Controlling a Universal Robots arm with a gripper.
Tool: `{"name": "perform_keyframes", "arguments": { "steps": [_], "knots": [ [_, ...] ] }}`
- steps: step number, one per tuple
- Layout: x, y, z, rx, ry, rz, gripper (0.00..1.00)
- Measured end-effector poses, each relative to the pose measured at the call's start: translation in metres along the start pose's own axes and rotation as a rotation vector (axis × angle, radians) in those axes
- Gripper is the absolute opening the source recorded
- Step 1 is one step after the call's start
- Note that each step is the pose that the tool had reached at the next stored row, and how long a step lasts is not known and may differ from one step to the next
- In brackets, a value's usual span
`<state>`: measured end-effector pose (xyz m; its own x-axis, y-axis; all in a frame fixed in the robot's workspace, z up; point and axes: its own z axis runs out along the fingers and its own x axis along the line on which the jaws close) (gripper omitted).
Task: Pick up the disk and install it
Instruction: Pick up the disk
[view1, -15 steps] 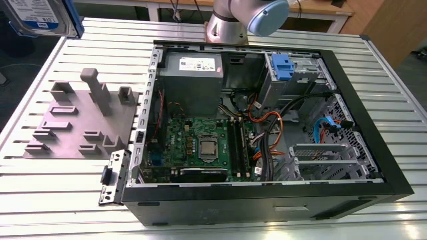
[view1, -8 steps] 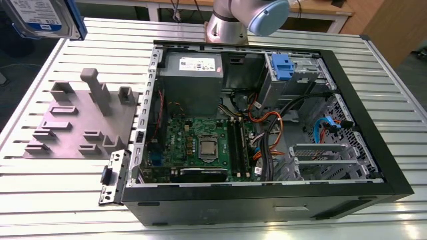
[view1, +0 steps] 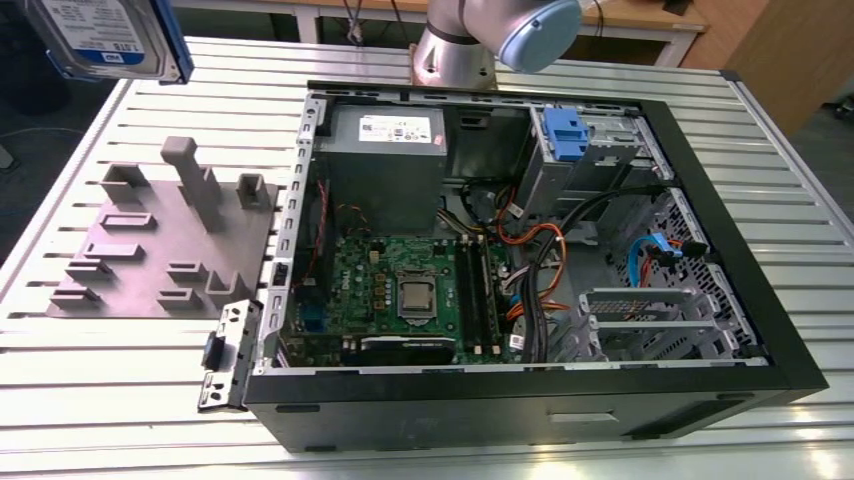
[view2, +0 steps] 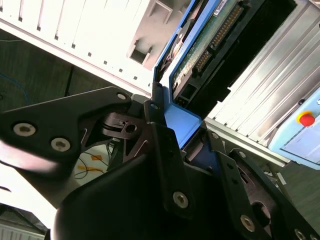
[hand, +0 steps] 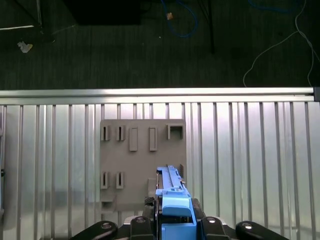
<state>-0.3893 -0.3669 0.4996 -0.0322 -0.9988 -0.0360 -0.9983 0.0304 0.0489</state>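
Observation:
The disk (view1: 107, 35), a silver drive with a white-and-blue label in a blue carrier, hangs in the air at the far corner on the exterior view's left, above the table edge. In the first wrist view the disk (hand: 171, 192) stands edge-on over the grey holder plate (hand: 135, 160), and my gripper (hand: 172, 225) is shut on its blue end. The second wrist view shows the disk's circuit-board side (view2: 202, 47) rising from between the black fingers (view2: 165, 150), with my gripper (view2: 182, 142) clamped on the carrier.
An open computer case (view1: 694, 190) lies on the slatted aluminium table (view1: 801, 200), with a grey power supply (view1: 384, 135), a motherboard (view1: 400, 290) and a fixed blue caddy (view1: 566, 135) inside. The grey holder plate (view1: 160, 245) with upright posts sits beside the case.

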Motion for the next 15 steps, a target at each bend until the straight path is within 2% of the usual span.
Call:
{"name": "perform_keyframes", "arguments": {
  "steps": [15],
  "knots": [
    [-0.0001,-0.0025,-0.0002,-0.0001,0.0,0.0,0.36]
  ]
}}
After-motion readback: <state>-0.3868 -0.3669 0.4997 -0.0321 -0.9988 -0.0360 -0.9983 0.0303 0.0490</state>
